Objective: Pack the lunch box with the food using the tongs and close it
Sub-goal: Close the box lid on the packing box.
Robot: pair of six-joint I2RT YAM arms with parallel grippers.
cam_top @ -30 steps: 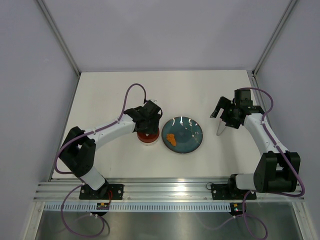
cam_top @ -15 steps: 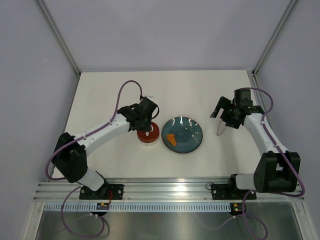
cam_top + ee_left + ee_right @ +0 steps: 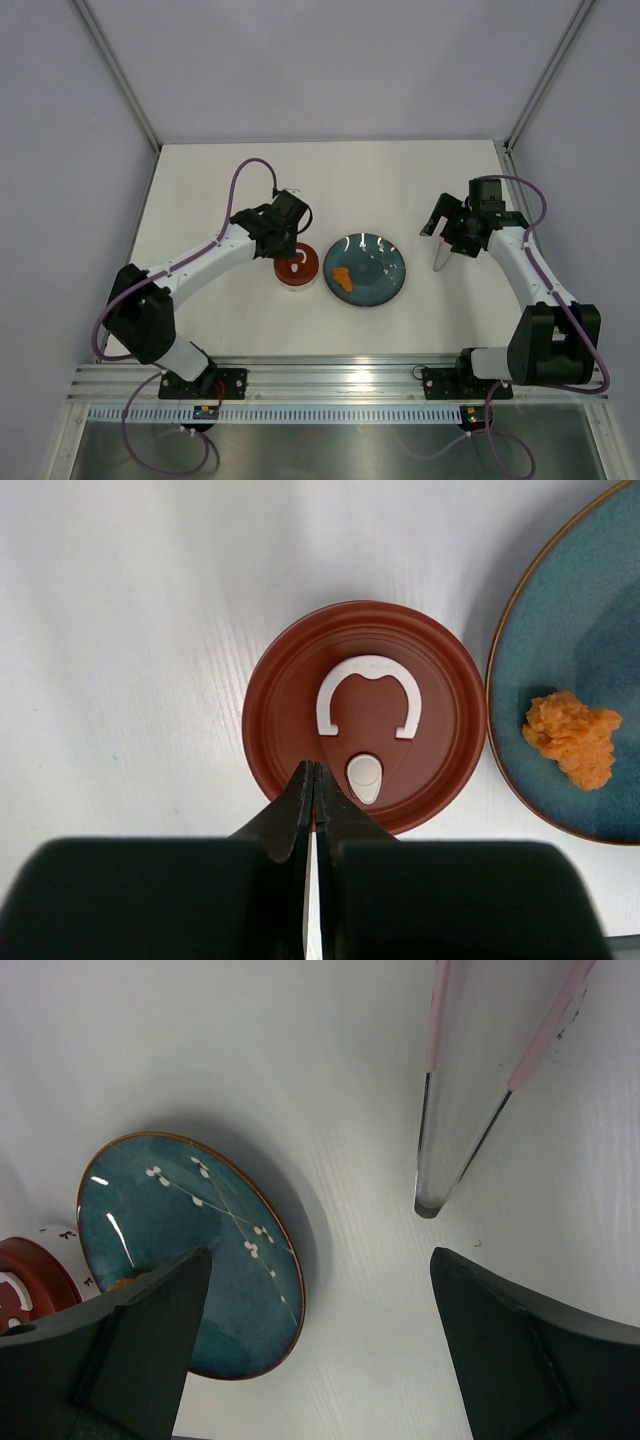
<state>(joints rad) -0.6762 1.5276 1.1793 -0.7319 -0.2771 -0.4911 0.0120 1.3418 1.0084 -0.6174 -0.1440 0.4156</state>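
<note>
Left arm: rises from its base at the near edge and reaches forward and rightward to the middle of the surface [image 3: 400, 180], wrist bent down. Left claw [image 3: 312, 776] is fully closed, fingertips pressed together, holding nothing, its tips over the left rim of the lunch box [image 3: 297, 268]. The lunch box stands slightly left of centre in the near half of the surface, with the dark red lid [image 3: 285, 715] seated on top, white loop [image 3: 367, 664] uppermost; its contents are hidden by the lid. Just to its right, apart by a narrow gap, sits the teal plate [image 3: 388, 272], carrying one orange lump of food [image 3: 572, 737] on its left side. Right arm: runs up along the right edge and bends inward. Right claw [image 3: 320, 1260] is spread wide and grips nothing. The tongs [image 3: 427, 1206] appear to lie on the surface ahead of its fingers, right of the plate, joined end toward the near edge; contact with the claw cannot be determined.
</note>
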